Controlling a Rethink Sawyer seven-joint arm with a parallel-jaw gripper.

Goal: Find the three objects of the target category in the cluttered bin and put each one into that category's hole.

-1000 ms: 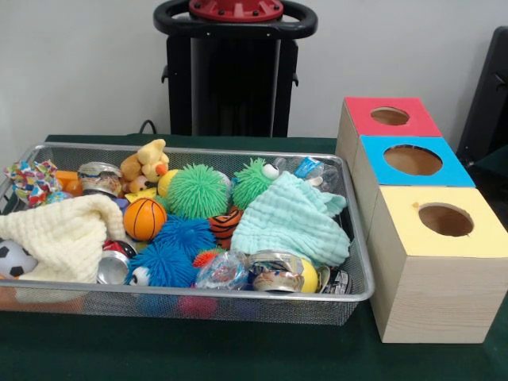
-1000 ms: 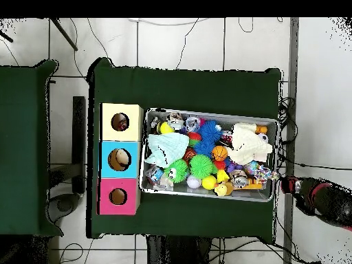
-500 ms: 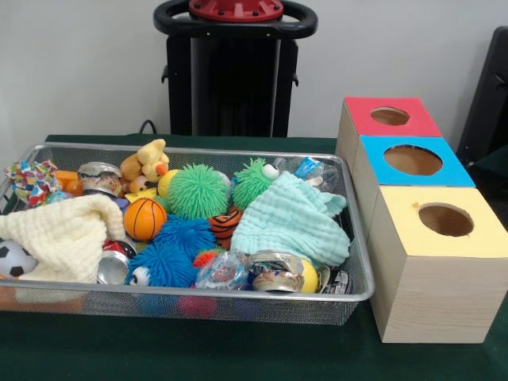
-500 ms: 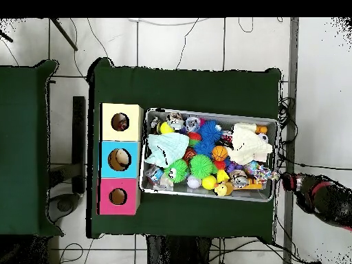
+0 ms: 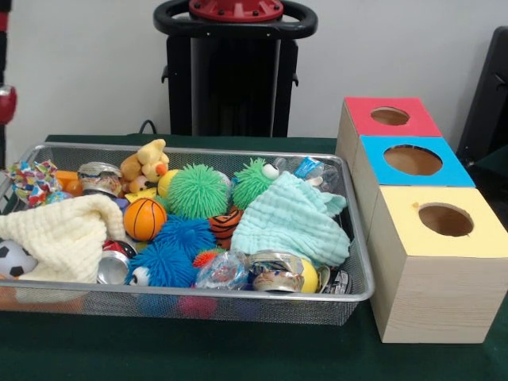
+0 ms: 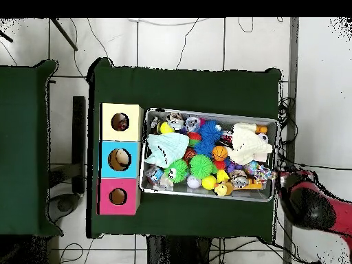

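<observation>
Wire bin of mixed toys beside three coloured hole boxes, arm at the bin's edge.

Front view: the mesh bin [image 5: 359, 295] holds spiky balls, a mint cloth [image 5: 294, 222], a cream cloth [image 5: 67, 234] and a basketball [image 5: 144, 219]; red [image 5: 390, 116], blue [image 5: 413, 160] and yellow [image 5: 446, 220] boxes stand just beside it. Overhead view: the red and black arm [image 6: 313, 210] sits past the bin's corner; whether its pincer is spread or pressed together cannot be told.
</observation>
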